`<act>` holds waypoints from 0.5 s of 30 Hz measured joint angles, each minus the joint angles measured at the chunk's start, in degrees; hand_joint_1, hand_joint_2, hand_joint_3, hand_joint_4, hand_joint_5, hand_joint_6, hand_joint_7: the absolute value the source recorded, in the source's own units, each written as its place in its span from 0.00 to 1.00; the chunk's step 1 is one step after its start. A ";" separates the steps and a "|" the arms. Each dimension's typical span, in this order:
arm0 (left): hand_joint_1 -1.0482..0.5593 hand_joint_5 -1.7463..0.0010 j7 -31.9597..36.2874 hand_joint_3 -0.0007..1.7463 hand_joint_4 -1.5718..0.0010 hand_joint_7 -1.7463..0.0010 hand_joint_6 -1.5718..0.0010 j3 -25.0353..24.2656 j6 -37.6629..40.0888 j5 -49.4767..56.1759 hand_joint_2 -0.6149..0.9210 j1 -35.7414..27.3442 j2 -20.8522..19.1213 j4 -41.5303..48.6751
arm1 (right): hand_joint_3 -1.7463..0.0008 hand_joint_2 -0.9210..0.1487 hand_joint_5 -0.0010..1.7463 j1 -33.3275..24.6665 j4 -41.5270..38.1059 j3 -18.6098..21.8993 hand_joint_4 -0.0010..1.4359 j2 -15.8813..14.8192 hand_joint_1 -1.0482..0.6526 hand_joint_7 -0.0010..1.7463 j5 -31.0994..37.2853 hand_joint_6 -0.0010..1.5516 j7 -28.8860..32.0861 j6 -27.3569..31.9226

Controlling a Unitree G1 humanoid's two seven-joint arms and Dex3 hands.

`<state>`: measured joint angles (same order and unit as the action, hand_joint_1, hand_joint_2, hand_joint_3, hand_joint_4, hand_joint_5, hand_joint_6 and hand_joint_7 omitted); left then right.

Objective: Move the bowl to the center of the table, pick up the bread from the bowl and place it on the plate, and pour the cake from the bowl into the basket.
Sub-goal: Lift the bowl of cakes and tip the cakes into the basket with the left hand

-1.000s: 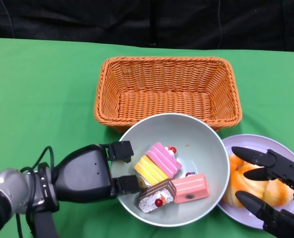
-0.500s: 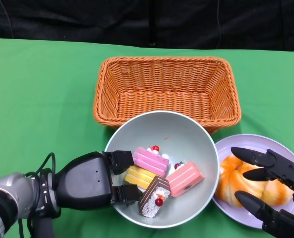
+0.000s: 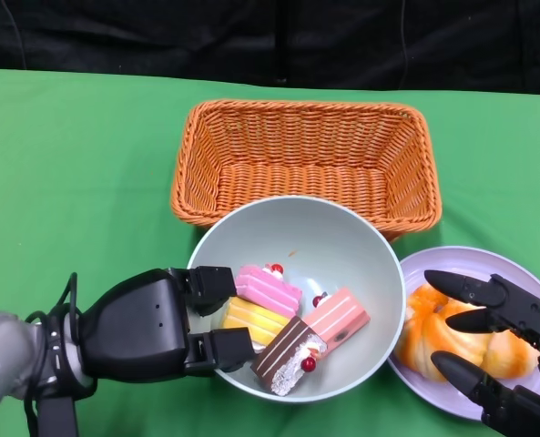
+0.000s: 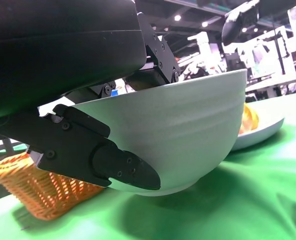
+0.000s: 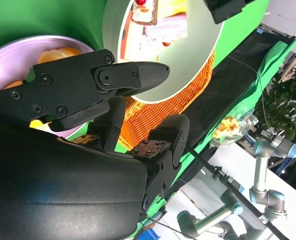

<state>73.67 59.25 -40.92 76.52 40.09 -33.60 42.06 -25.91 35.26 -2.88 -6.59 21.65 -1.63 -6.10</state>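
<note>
The left hand (image 3: 151,328) enters from the near left with its silver forearm low over the green table (image 3: 78,182); its fingers (image 3: 217,349) grip the near-left rim of the pale grey-green bowl (image 3: 342,250), some inside the rim and some under the outer wall, as the left wrist view confirms (image 4: 113,167). Compared with half a second ago, the bowl sits slightly farther and higher in the head view, its far rim now overlapping more of the basket's near edge, and the cake pieces have moved along with the bowl. The bowl is held clear of the table, between the hand and the plate, directly in front of the orange wicker basket (image 3: 306,155). Inside the bowl lie four cake pieces: a pink slice (image 3: 267,289), a yellow slice (image 3: 254,319), a chocolate slice (image 3: 290,355) and a salmon-pink slice (image 3: 336,316), all just right of the gripping fingers. At the near right, the lilac plate (image 3: 452,264) carries the orange bread (image 3: 433,332). The right hand (image 3: 493,346) hovers over the plate with fingers spread wide and holding nothing, its fingertips pointing left toward the bowl, near the bread; contact with the bread cannot be determined.
</note>
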 measured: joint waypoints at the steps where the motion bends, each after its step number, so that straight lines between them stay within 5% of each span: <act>1: 0.45 0.00 -3.72 0.04 0.40 0.02 0.54 -1.90 -1.84 -3.05 1.00 -1.32 -1.92 -3.67 | 0.83 0.00 0.50 0.08 -0.01 0.07 0.36 0.00 0.38 0.26 0.02 0.31 0.04 -0.03; 6: 0.46 0.00 -19.53 0.03 0.39 0.00 0.54 -11.55 -8.15 -14.69 0.99 -7.25 -9.06 -17.59 | 0.83 0.00 0.50 0.53 -0.21 0.27 0.37 0.03 0.38 0.27 0.00 0.31 0.34 -0.21; 15: 0.50 0.00 -30.57 0.08 0.37 0.00 0.53 -21.68 -10.00 -16.91 0.99 -15.31 -9.76 -25.36 | 0.84 0.00 0.52 0.74 -2.03 0.56 0.35 0.53 0.40 0.32 -0.91 0.30 2.42 -4.40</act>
<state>43.09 37.57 -50.92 59.61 24.78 -43.36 16.70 -25.17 33.22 -2.31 -6.06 20.73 0.79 -10.50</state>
